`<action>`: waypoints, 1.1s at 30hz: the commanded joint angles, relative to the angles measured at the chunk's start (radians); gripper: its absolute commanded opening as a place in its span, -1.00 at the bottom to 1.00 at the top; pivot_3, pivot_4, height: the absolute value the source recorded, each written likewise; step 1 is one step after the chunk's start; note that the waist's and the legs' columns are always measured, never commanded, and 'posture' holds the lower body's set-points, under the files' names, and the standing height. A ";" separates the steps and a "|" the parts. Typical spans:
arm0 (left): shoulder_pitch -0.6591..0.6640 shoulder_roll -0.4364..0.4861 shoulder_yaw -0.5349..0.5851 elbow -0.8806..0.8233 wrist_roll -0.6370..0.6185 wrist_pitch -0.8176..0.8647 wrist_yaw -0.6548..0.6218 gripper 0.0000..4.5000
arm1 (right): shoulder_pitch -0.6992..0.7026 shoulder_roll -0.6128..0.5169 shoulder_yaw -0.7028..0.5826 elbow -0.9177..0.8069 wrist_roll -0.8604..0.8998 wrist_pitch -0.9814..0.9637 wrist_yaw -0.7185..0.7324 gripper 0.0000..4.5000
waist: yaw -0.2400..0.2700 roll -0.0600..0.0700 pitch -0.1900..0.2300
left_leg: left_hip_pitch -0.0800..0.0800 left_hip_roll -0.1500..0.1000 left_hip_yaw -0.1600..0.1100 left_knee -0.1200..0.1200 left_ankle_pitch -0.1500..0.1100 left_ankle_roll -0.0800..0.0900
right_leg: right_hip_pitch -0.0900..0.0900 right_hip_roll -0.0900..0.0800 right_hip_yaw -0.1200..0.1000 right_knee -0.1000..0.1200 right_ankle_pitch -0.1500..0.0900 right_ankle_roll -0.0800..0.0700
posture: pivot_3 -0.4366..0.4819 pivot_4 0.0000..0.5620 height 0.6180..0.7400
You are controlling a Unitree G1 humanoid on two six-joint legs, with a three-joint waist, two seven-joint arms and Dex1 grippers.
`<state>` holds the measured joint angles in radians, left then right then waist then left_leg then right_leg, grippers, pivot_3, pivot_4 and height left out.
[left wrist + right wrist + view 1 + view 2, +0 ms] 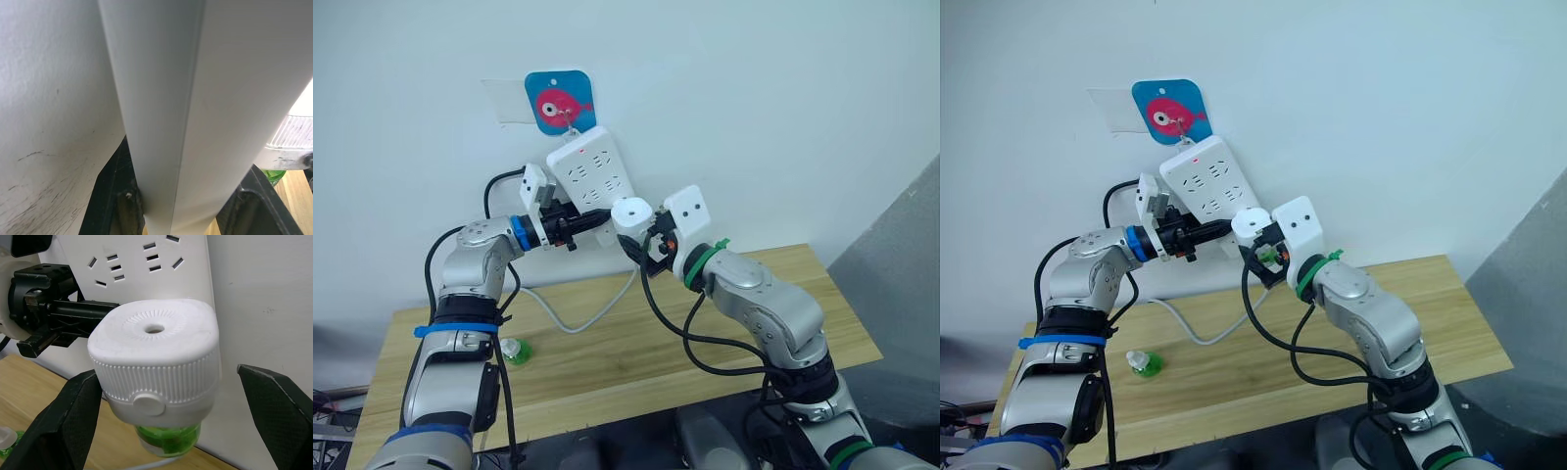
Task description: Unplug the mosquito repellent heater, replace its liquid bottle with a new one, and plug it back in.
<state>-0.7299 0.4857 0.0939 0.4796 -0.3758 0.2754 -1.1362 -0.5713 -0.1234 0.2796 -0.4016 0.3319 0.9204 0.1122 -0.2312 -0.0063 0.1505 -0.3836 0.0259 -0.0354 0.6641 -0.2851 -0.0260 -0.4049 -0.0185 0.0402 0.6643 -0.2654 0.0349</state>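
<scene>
- Mosquito repellent heater (155, 357): white, with a round vented top and a green liquid bottle (168, 439) under it, plugged into the lower end of the power strip (592, 171) on the wall (783, 117).
- Right gripper (166, 416): fingers spread wide either side of the heater, touching nothing.
- Left gripper (592, 219): at 9 o'clock from the heater, clenched on the power strip's lower edge.
- Spare green bottle (515, 351): standing on the wooden table (607, 362), at about 7 o'clock from the heater.
- Blue fish hook plate (560, 101): at 12 o'clock above the strip.
</scene>
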 commanded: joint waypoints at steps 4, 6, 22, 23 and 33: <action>0.025 0.000 -0.011 -0.020 0.004 0.003 0.005 -0.41 | -0.033 0.024 0.020 0.004 -0.053 -0.064 0.027 1.00 | -0.003 0.000 0.000 | 0.000 0.000 0.000 0.000 0.000 0.000 | 0.000 0.000 0.000 0.000 0.000 0.000 | -0.75 -0.35 1.00; 0.026 0.000 -0.011 -0.021 0.004 0.003 0.007 -0.41 | -0.031 0.026 0.026 0.001 -0.063 -0.070 0.036 0.83 | -0.005 0.000 0.000 | 0.000 0.000 0.000 0.000 0.000 0.000 | 0.000 0.000 0.000 0.000 0.000 0.000 | -0.75 -0.35 1.00; 0.007 0.004 0.000 0.051 0.014 -0.011 0.046 -0.41 | 0.012 -0.090 -0.033 -0.212 -0.075 0.042 0.104 0.31 | -0.007 -0.001 0.001 | -0.003 -0.001 -0.003 0.000 0.000 0.000 | 0.000 -0.003 -0.001 -0.001 -0.001 0.002 | -0.78 -0.33 1.00; 0.008 0.006 0.001 0.054 0.013 -0.016 0.047 -0.41 | 0.017 -0.094 -0.049 -0.237 -0.064 0.066 0.106 0.31 | -0.005 -0.001 0.002 | -0.003 -0.001 -0.003 0.000 0.000 0.000 | 0.000 -0.004 -0.001 -0.001 -0.001 0.002 | -0.78 -0.33 1.00; 0.026 0.005 0.008 0.059 0.012 -0.045 0.072 -0.41 | 0.018 -0.074 -0.144 -0.337 -0.009 0.199 0.091 0.31 | -0.015 -0.002 0.004 | 0.000 -0.001 -0.004 0.000 0.000 0.000 | 0.001 0.000 -0.001 0.001 -0.001 0.002 | -0.77 -0.35 1.00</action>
<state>-0.7242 0.4868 0.0955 0.5137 -0.3878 0.2142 -1.1142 -0.5355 -0.2073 0.1661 -0.6833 0.3034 1.1247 0.2088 -0.2460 -0.0080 0.1548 -0.3838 0.0251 -0.0392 0.6640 -0.2851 -0.0261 -0.4041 -0.0187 0.0398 0.6651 -0.2667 0.0370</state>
